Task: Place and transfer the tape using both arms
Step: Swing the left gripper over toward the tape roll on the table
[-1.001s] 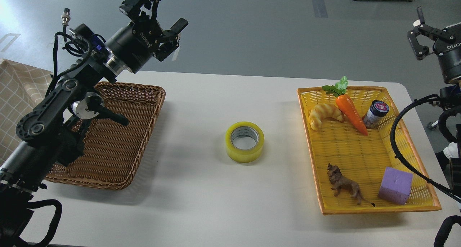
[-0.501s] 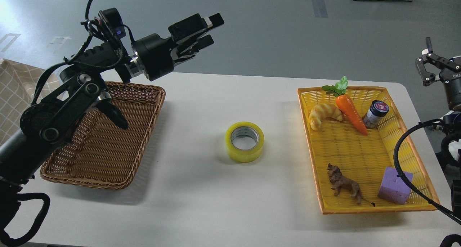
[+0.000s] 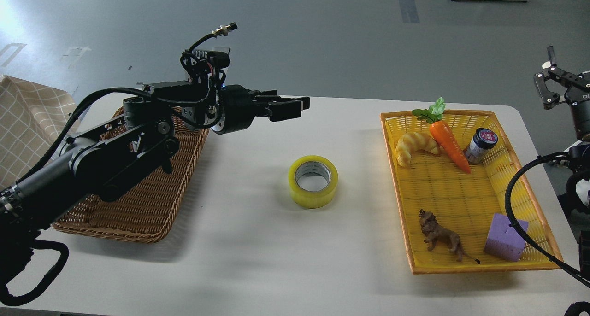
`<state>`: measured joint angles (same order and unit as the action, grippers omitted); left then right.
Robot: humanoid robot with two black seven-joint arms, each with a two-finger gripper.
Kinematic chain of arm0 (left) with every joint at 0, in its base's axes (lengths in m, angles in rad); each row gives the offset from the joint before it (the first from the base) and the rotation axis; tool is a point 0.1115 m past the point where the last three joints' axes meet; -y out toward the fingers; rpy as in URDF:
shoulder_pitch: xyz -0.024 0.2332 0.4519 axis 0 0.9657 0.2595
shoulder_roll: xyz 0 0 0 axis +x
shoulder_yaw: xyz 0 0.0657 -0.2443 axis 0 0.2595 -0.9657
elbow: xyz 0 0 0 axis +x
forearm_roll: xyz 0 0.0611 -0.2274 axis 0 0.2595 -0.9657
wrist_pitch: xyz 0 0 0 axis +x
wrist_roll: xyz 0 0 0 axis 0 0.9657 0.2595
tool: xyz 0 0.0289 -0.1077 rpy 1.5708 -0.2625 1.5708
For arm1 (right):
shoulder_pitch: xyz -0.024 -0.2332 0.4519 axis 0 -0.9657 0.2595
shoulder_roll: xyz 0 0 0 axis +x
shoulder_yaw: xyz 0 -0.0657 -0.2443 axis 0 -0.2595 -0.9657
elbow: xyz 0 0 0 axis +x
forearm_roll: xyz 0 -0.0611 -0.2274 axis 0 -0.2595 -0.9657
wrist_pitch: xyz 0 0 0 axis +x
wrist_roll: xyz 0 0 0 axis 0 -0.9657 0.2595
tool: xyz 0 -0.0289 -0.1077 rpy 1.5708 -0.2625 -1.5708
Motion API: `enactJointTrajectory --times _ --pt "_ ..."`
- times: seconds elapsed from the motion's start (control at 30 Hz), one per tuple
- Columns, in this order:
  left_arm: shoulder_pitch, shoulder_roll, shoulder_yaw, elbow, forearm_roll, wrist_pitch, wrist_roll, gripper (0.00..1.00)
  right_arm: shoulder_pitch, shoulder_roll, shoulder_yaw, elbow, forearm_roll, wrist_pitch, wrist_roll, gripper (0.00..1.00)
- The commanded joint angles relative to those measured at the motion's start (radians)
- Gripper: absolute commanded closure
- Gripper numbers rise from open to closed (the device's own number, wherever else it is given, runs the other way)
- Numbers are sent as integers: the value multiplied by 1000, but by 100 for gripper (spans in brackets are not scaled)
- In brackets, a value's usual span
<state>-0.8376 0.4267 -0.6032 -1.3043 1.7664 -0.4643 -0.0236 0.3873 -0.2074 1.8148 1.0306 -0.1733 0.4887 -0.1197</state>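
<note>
The left gripper (image 3: pixel 295 108) points rightward above the table (image 3: pixel 258 242), its black fingers seen edge-on and overlapping, so I cannot tell how far apart they stand; it holds nothing and touches nothing. The right gripper (image 3: pixel 551 83) hangs off the table's right edge with its claw fingers spread apart and empty. The tape (image 3: pixel 313 181), a glossy translucent yellow roll with a grey-white core, lies flat on the smooth white table, hole upward, between the brown wicker basket (image 3: pixel 152 205) and the yellow woven tray (image 3: pixel 461 201), apart from both grippers. In the tray lie a croissant (image 3: pixel 415 146), a carrot (image 3: pixel 448 143), a small jar (image 3: pixel 480 145), a brown lion figure (image 3: pixel 440 235) and a purple foam cube (image 3: pixel 503 238).
</note>
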Motion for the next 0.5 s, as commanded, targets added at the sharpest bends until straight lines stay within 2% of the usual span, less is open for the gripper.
enactJointTrajectory --times 0.0,0.13,0.47 --pt "-49 -2 117 2 50 -1 18 2 -1 0 0 -1 0 0 2 0" --pt "-67 -9 203 2 100 -1 21 2 -10 5 0 -1 0 0 0 0" --pt "-66 -17 278 20 160 -2 22 2 -19 5 -2 -1 0 0 0 0"
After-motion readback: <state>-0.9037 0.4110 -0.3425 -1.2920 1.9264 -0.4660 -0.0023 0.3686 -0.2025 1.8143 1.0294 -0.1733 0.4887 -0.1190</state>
